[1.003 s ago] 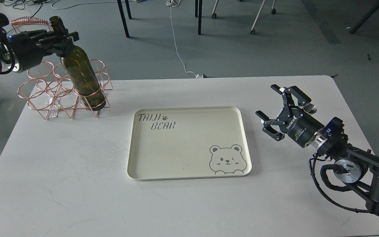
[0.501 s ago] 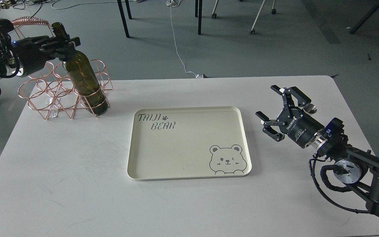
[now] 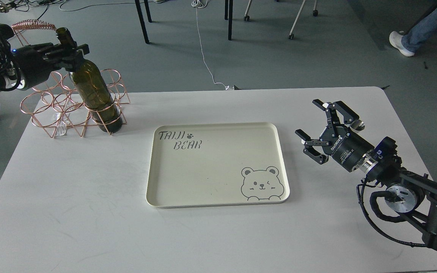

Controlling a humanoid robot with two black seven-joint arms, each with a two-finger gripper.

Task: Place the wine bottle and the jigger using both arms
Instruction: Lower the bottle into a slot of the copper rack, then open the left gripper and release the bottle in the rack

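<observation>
The white table (image 3: 89, 212) carries a cream tray (image 3: 218, 189) printed with "TAIJI BEAR" and a bear face; the tray lies flat at the table's middle. Left of the tray and farther back, at the table's corner, stands a copper wire rack (image 3: 51, 113). The wine bottle (image 3: 95, 96) stands in the rack ring nearest the tray, tilted, its base down in the ring and its neck leaning away from the tray. The left gripper (image 3: 68, 51) is clamped around the bottle's neck. Right of the tray, the right gripper (image 3: 319, 127) hovers over the table with its fingers spread wide, holding nothing. The jigger (image 3: 358, 124) shows as a small silver piece just behind that gripper, largely hidden by it.
</observation>
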